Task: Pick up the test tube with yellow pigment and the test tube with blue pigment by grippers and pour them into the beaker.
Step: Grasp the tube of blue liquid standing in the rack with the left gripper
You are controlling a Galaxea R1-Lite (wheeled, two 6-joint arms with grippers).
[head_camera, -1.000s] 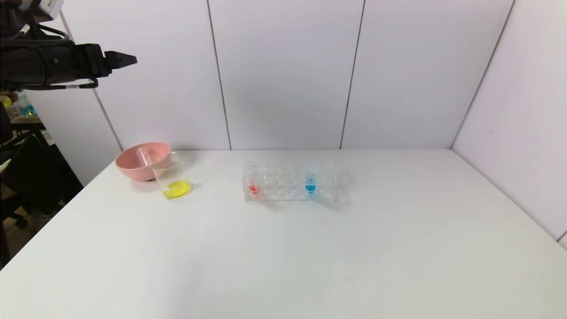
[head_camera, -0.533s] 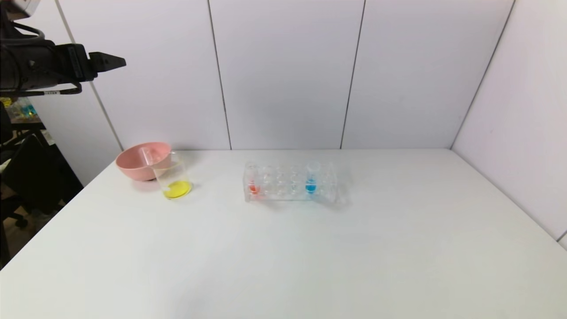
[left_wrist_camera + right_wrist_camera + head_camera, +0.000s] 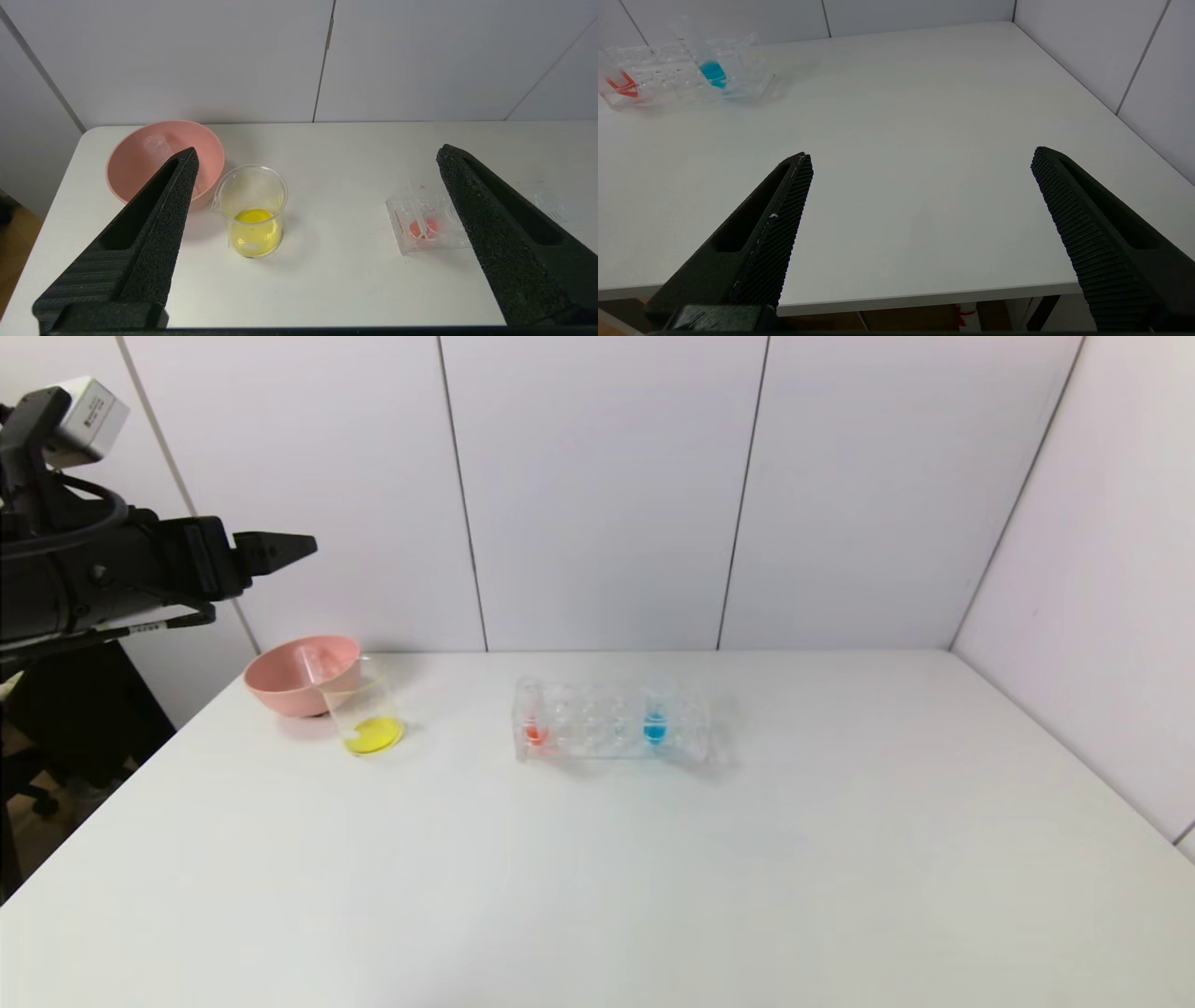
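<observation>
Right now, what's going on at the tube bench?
Nothing is held. The left gripper hangs high over the table's left edge, jaws wide open and empty. Yellow liquid sits in the beaker, and an empty tube leans in the pink bowl. The blue tube stands in the rack. The right gripper waits open at the near edge.

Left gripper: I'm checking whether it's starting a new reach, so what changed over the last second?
The left gripper, open and empty, dipped lower and came forward again after pulling back. The beaker with yellow liquid, pink bowl holding an empty tube, and rack with the blue test tube stayed put.
</observation>
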